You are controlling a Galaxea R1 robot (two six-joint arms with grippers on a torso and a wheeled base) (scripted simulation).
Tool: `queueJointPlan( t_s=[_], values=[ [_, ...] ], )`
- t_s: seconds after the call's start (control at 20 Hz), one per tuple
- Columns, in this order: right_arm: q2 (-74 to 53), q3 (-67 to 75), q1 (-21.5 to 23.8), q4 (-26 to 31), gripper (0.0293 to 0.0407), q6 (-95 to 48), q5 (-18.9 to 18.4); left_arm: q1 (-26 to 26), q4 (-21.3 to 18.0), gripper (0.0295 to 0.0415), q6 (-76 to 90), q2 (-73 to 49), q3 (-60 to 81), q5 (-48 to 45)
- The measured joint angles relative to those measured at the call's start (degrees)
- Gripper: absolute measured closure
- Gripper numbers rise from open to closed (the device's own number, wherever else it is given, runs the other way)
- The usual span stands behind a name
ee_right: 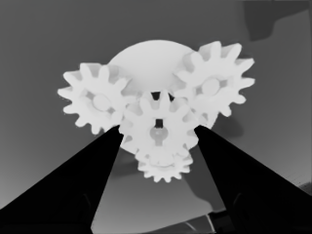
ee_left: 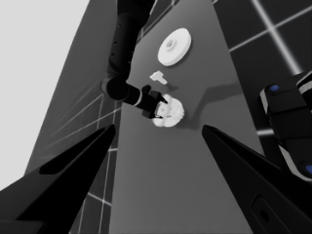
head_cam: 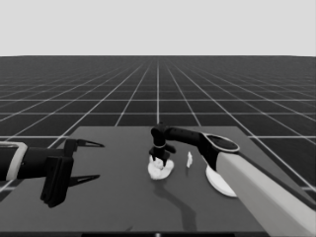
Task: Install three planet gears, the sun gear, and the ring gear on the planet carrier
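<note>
The smaller round part (head_cam: 160, 170) lies near the middle of the table (head_cam: 123, 207), carrying four small gears (ee_right: 100, 103). The right gripper (head_cam: 159, 159) stands over it, fingers closed against the centre gear (ee_right: 158, 127). The larger round part (head_cam: 217, 181) lies toward the right edge. The left gripper (head_cam: 91, 160) waits at the left end, fingers wide apart, holding nothing.

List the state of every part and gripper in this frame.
Smaller round part: flat on table, carrying four gears.
Outer gears: three seated around the middle.
Centre gear: in the middle, between the right jaws.
Larger round part: lying apart, not yet installed.
Thin white piece: loose on table.
Right gripper: over the gears.
Left gripper: open, parked at table's left end.
</note>
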Motion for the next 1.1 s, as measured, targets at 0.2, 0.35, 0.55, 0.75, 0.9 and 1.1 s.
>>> queueJointPlan(
  t_s=[0.2,0.35,0.55,0.75,0.9,1.1],
  values=[
    [0.0,0.0,0.0,0.0,0.0390,2.4,0.0,0.0,0.0,0.0326,0.0,0.0,0.0,0.0],
    [0.0,0.0,0.0,0.0,0.0391,4.2,0.0,0.0,0.0,0.0326,0.0,0.0,0.0,0.0],
    [0.0,0.0,0.0,0.0,0.0390,6.6,0.0,0.0,0.0,0.0326,0.0,0.0,0.0,0.0],
    [0.0,0.0,0.0,0.0,0.0391,9.0,0.0,0.0,0.0,0.0326,0.0,0.0,0.0,0.0],
    [0.0,0.0,0.0,0.0,0.0391,10.8,0.0,0.0,0.0,0.0326,0.0,0.0,0.0,0.0],
    [0.0,0.0,0.0,0.0,0.0390,13.2,0.0,0.0,0.0,0.0326,0.0,0.0,0.0,0.0]
  ],
)
